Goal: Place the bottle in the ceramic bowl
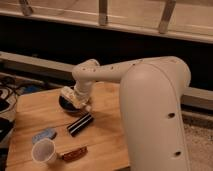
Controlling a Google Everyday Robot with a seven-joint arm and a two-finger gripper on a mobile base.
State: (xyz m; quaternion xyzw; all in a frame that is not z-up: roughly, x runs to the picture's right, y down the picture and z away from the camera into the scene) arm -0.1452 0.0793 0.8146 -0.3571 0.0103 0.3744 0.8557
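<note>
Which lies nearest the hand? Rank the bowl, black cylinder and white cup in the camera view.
1. Bowl, right at the hand, toward the back of the table.
2. Black cylinder, just in front of the bowl, mid-table.
3. White cup, by the front edge, farthest.

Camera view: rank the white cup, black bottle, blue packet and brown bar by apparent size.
1. white cup, though it sits near the camera.
2. black bottle.
3. blue packet and brown bar look alike; no ranking.
The hand hovers at the dark bowl, behind them.
</note>
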